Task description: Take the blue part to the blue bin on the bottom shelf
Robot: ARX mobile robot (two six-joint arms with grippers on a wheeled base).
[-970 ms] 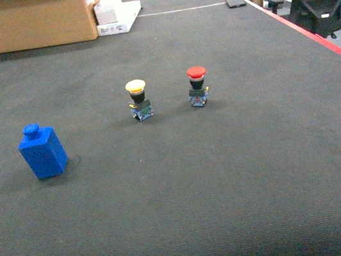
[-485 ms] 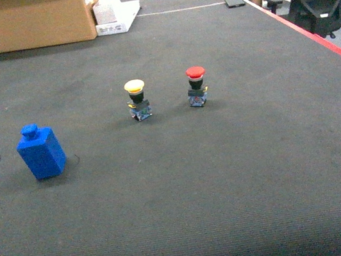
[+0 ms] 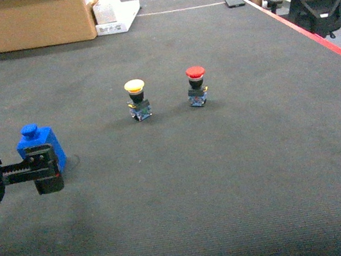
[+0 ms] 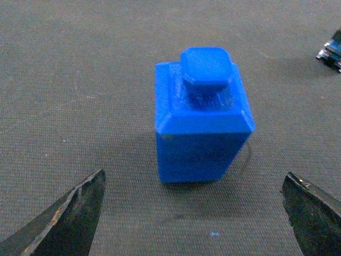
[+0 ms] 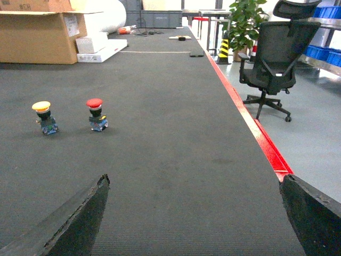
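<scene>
The blue part [image 3: 38,143], a blocky bottle shape with a knob on top, stands upright on the dark mat at the left. My left gripper [image 3: 48,168] hangs just in front of it, open. In the left wrist view the blue part [image 4: 202,117] stands between and beyond the spread fingertips [image 4: 88,200], untouched. My right gripper [image 5: 194,178] is open over bare mat and does not show in the head view. Blue bins [image 5: 331,56] sit on a steel rack at the far right; I cannot tell which shelf level.
A yellow push-button [image 3: 136,98] and a red push-button [image 3: 197,85] stand mid-mat. A cardboard box [image 3: 36,19] and white boxes [image 3: 115,13] are at the back left. A red strip [image 3: 329,44] marks the right edge, with an office chair [image 5: 277,58] beyond it.
My left gripper has come in from the left edge of the head view and now sits right by the blue part. The part and both buttons have not moved.
</scene>
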